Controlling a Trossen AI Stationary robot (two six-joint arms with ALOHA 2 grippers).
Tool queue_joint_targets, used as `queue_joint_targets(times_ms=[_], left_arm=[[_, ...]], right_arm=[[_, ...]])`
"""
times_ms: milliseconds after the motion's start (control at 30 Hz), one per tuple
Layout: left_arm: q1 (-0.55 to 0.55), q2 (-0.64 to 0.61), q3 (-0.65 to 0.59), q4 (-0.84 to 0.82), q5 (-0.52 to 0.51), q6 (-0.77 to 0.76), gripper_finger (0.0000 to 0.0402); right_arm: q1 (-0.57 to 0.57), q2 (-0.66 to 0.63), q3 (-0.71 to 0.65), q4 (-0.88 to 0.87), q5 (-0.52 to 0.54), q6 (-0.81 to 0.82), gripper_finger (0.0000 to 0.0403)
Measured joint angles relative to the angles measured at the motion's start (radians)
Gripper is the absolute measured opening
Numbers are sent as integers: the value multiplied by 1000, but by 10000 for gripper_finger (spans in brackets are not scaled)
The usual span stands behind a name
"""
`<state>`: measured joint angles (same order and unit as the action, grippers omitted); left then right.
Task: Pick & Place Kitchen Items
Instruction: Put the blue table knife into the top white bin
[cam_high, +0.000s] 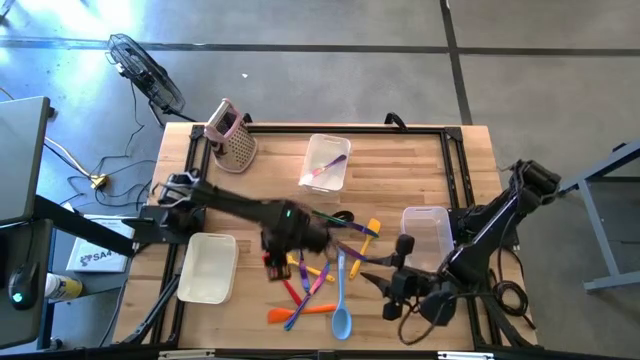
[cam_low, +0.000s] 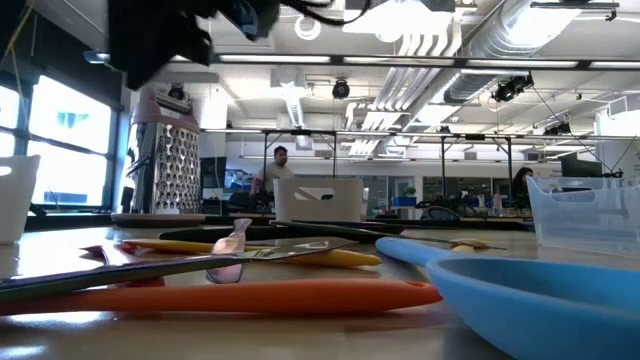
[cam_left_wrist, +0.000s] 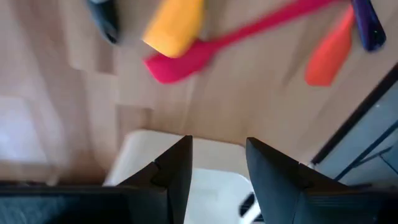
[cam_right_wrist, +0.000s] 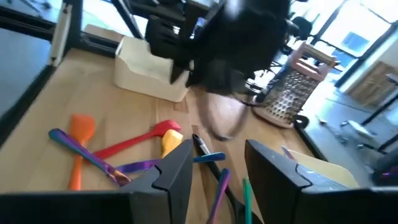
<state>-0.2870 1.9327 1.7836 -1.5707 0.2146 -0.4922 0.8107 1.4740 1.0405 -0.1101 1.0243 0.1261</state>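
Observation:
The kitchen items lie in a loose pile on the wooden table's near middle: a blue spoon (cam_high: 340, 305), an orange spatula (cam_high: 300, 311), a red spatula (cam_left_wrist: 186, 59), a yellow one (cam_high: 368, 235) and purple ones (cam_right_wrist: 140, 166). My left gripper (cam_high: 272, 248) hangs open above the table, pointing steeply down between the pile and a white bin (cam_high: 207, 267), with nothing between its fingers (cam_left_wrist: 217, 168). My right gripper (cam_high: 385, 283) stands open near the pile's right side, pointing almost level toward it, and is also empty (cam_right_wrist: 217, 168).
A white bin (cam_high: 325, 160) at the far middle holds a purple utensil. A clear bin (cam_high: 425, 235) stands on the right beside my right arm. A pink box grater (cam_high: 232, 135) is at the far left. A fan (cam_high: 145, 70) stands on the floor beyond the table.

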Motion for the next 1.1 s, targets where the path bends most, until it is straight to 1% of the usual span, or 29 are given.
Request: queue_joint_targets(times_ms=[133, 200, 300, 467, 600, 700, 800, 867, 1033, 1100], left_arm=[[-103, 0, 0, 0, -24, -144, 145], [-153, 0, 0, 9, -47, -231, 145], [-218, 0, 0, 80, -95, -358, 145], [-297, 0, 0, 273, -198, -553, 145], [-333, 12, 0, 397, -302, -756, 145], [-342, 25, -2, 418, -373, -911, 145], [-341, 54, 1, 428, -379, -1012, 145], [-338, 87, -1, 439, -341, -1055, 145], [-318, 149, 0, 514, -239, -1083, 145], [-315, 175, -1, 544, -216, -1082, 145]], right_arm=[[-35, -31, 0, 22, -103, -20, 140], [-47, -49, 0, 25, -134, -22, 140], [-52, -69, 0, 24, -142, -37, 140], [-65, -102, 0, 31, -144, -144, 140], [-87, -134, 0, 31, -157, -174, 140], [-92, -159, 0, 2, -195, -179, 140], [-91, -188, 0, -54, -248, -162, 140], [-91, -203, 0, -86, -268, -132, 140], [-80, -242, 0, -183, -314, -60, 140], [-73, -252, 0, -219, -342, -29, 140]])
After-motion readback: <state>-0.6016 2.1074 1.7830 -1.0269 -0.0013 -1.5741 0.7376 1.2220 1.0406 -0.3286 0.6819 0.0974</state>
